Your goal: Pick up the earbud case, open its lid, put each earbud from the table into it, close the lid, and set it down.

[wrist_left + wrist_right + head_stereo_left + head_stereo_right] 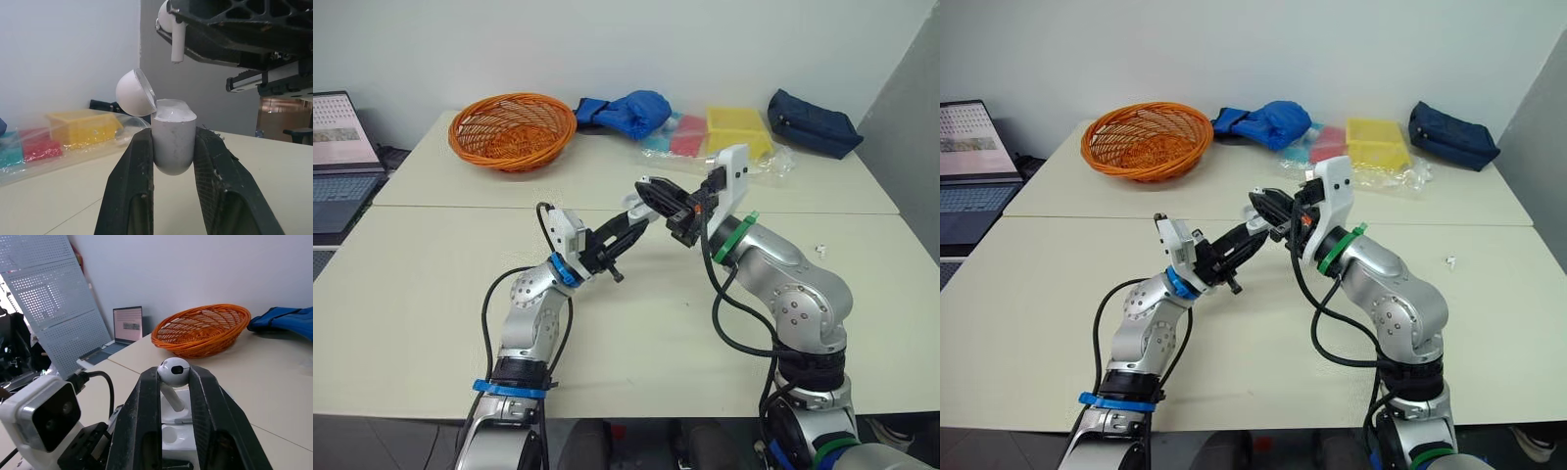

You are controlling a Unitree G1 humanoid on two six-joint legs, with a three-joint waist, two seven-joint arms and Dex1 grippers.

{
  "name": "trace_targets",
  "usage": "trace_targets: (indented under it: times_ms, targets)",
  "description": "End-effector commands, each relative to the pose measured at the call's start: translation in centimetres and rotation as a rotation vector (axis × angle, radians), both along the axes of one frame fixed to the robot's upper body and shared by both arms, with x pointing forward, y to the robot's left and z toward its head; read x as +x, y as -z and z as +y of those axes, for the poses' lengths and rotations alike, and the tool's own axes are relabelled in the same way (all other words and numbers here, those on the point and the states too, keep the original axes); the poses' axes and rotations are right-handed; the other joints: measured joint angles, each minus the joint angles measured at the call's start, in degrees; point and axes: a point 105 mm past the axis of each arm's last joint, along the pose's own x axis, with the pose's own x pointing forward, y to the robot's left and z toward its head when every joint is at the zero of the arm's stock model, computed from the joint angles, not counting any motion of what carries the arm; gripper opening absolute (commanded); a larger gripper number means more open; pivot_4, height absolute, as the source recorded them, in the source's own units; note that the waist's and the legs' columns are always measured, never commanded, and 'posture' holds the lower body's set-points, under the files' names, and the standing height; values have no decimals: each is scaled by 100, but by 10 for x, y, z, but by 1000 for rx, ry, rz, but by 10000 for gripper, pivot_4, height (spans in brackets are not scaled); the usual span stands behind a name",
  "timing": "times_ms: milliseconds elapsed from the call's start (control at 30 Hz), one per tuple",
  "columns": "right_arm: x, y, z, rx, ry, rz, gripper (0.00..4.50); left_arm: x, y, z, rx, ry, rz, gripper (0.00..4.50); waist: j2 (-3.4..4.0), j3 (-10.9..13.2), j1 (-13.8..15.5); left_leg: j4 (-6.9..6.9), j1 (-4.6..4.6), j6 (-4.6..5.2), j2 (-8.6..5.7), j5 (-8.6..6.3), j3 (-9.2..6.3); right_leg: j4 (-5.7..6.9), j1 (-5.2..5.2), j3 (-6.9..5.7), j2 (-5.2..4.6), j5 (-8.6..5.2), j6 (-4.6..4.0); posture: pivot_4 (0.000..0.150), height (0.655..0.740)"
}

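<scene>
My left gripper (172,139) is shut on the white earbud case (171,147), held upright above the table. The case's rounded lid (134,93) is hinged open to one side. Just above the open case, my right gripper (173,377) is shut on a white earbud (172,371), stem pointing down toward the case's sockets (178,431). In the head views the left gripper (625,227) and the right gripper (651,193) meet over the table's middle. A small white object (820,251), perhaps another earbud, lies on the table at the right.
An orange basket (513,128) stands at the back left. A blue item (626,111), a yellow box in plastic (738,130) and a navy pouch (813,122) line the back. A laptop (337,162) sits at the far left.
</scene>
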Motion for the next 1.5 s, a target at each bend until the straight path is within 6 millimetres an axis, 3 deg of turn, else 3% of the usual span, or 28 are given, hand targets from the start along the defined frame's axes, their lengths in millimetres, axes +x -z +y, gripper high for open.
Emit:
trace_targets:
  times_ms: [33,1333,1500]
  targets:
    - [-3,-4,1,7,0,-34,4185,-3,-11,-4,-12,18,-57,7592,0,0,-1,-1,1,0,1,0,0,0,0,0,2,0,-1,1500,7400]
    - [-1,26,8,-122,3,3,4185,-2,-17,-5,-13,29,-90,7592,0,0,-2,-1,0,0,0,0,5,-4,0,3,-1,-1,0,1500,7400]
    - [1,25,7,-120,9,-2,20712,-4,-19,-6,-16,28,-94,7592,0,0,-2,-1,0,0,0,0,4,-4,0,3,-1,-1,0,1500,7400]
